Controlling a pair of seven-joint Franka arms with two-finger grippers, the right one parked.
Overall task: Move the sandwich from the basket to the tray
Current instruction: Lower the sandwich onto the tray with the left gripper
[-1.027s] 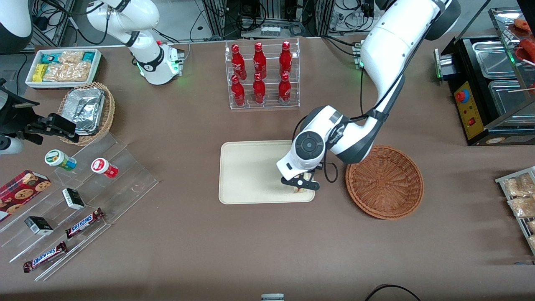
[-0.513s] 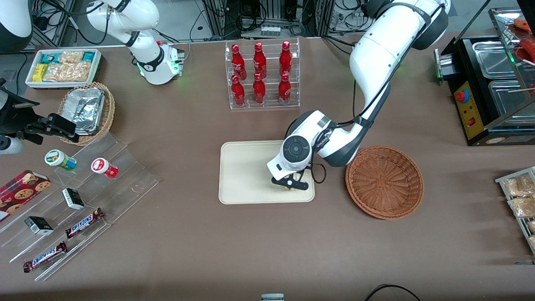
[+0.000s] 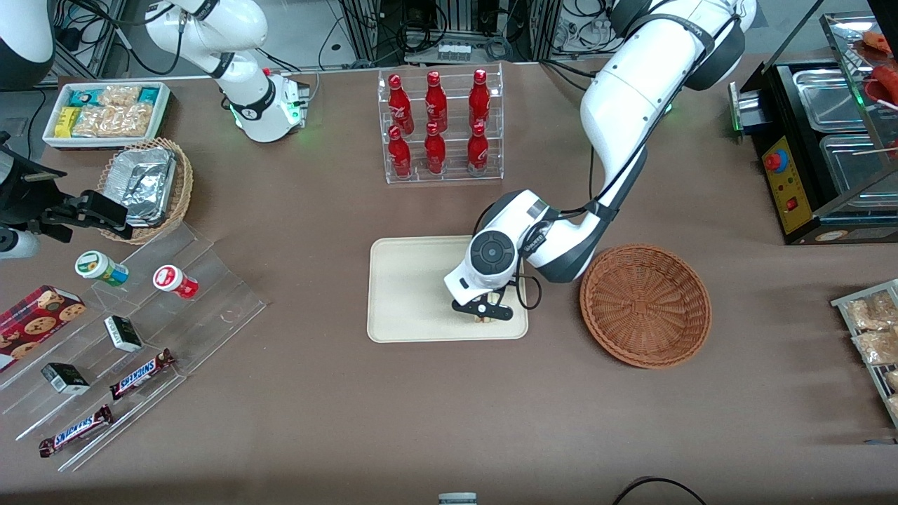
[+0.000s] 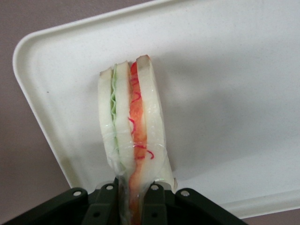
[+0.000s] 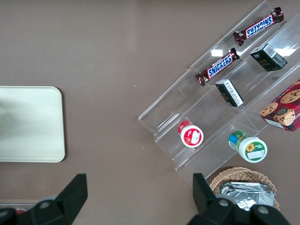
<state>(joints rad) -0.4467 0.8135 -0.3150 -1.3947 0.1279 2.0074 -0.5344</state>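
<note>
The sandwich point(image 4: 133, 126), a wedge of pale bread with green and red-orange filling, hangs just over the cream tray point(image 4: 225, 93), its cut edge facing the wrist camera. My left gripper point(image 4: 130, 197) is shut on its wrapped end. In the front view the gripper point(image 3: 483, 310) is over the tray point(image 3: 410, 287) near the corner closest to the camera and to the basket, and only a sliver of the sandwich point(image 3: 482, 319) shows under it. The reddish-brown wicker basket point(image 3: 645, 305) sits beside the tray toward the working arm's end, with nothing in it.
A clear rack of red bottles point(image 3: 438, 126) stands farther from the camera than the tray. Toward the parked arm's end lie an acrylic step display point(image 3: 133, 330) with snacks, a tan basket of foil containers point(image 3: 147, 186) and a white snack bin point(image 3: 105, 112). A metal warmer point(image 3: 828, 140) stands at the working arm's end.
My gripper has carried the sandwich from the tray's basket-side edge further in over the tray, away from the basket. The basket has not moved.
</note>
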